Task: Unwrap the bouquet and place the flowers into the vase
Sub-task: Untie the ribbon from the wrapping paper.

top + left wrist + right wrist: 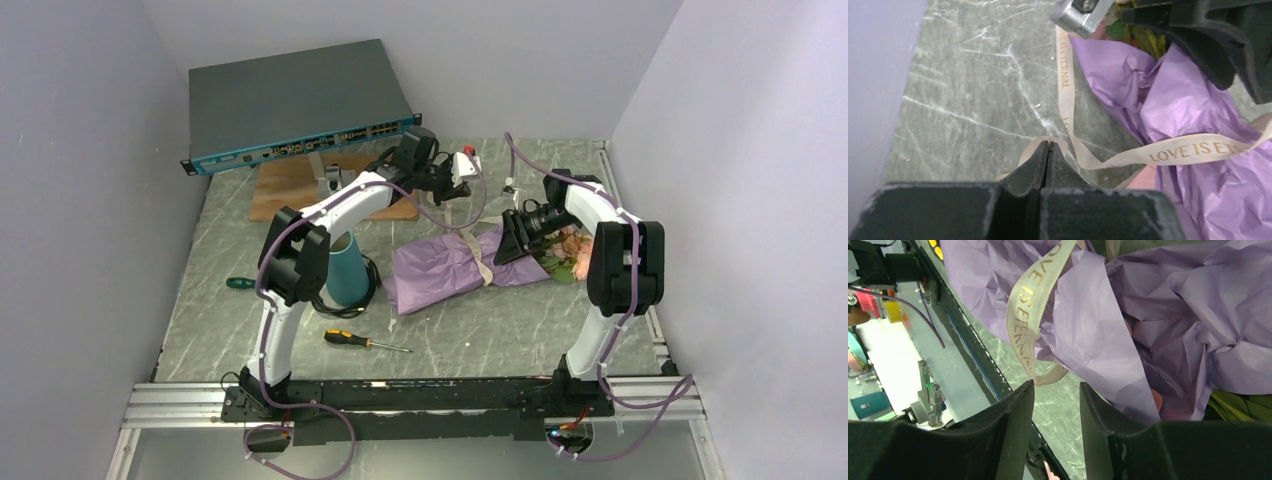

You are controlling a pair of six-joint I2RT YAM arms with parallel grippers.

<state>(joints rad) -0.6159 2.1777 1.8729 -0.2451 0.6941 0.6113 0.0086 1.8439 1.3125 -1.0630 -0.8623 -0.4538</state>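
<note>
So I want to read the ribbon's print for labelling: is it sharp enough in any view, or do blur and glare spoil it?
Left wrist view: the ribbon is sharp, evenly lit, lettering legible. Right wrist view: legible too, though curving away; far left washed out. Top external view: even light, ribbon too small to read.

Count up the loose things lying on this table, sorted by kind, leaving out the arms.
Screwdrivers: 2
Vase: 1
Bouquet: 1
Ribbon: 1
Cable coil: 1
Network switch: 1
Wooden board: 1
Total: 8
</note>
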